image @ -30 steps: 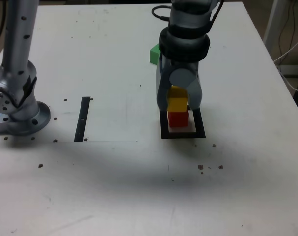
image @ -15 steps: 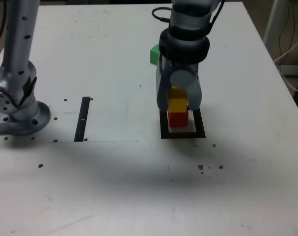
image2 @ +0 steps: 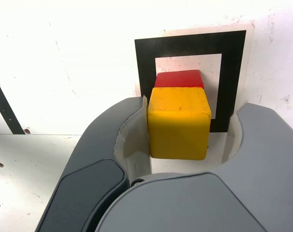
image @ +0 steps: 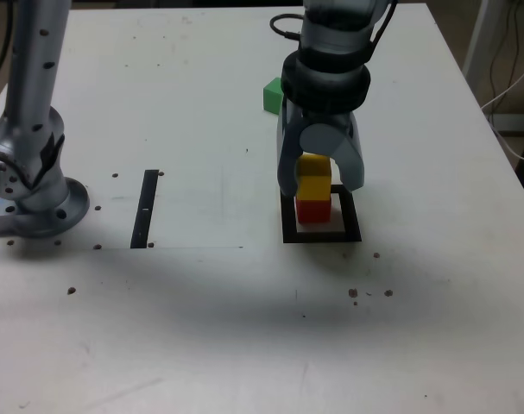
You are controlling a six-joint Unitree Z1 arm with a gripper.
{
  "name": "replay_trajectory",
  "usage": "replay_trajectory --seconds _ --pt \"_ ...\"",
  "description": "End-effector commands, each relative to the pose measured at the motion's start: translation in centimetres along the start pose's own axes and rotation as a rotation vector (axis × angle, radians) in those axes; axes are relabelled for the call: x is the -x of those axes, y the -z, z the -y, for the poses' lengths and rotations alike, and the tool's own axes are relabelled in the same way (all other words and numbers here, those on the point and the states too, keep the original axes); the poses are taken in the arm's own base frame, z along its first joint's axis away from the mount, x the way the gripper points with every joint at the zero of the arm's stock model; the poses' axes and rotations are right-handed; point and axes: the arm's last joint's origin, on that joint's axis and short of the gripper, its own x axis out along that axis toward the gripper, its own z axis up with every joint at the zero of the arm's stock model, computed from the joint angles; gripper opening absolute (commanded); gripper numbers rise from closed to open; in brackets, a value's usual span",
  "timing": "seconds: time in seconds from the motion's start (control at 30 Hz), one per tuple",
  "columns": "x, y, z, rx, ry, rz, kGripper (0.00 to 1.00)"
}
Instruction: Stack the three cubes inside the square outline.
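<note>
Pincer partly open, yellow cube between, one side gapped, outline's edges near.

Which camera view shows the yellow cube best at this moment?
The wrist view: the yellow cube appears large there, its top and one side visible between the open gripper's jaws. The exterior view shows it smaller, above the red cube, with the gripper hiding part of it.
</note>
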Motion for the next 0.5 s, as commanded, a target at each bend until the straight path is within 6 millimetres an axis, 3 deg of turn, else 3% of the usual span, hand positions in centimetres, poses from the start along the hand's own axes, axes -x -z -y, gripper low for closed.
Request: replay_trajectory --seconds 0.0,0.17,0.47 --pt "0.0 0.0 -0.1 0.002 -0.002 0.002 0.9" --pt "0.8 0.6 -0.4 0.005 -0.013 0.023 0.99" --pt "3.0 2.7 -1.2 0.009 -0.037 0.062 0.99"
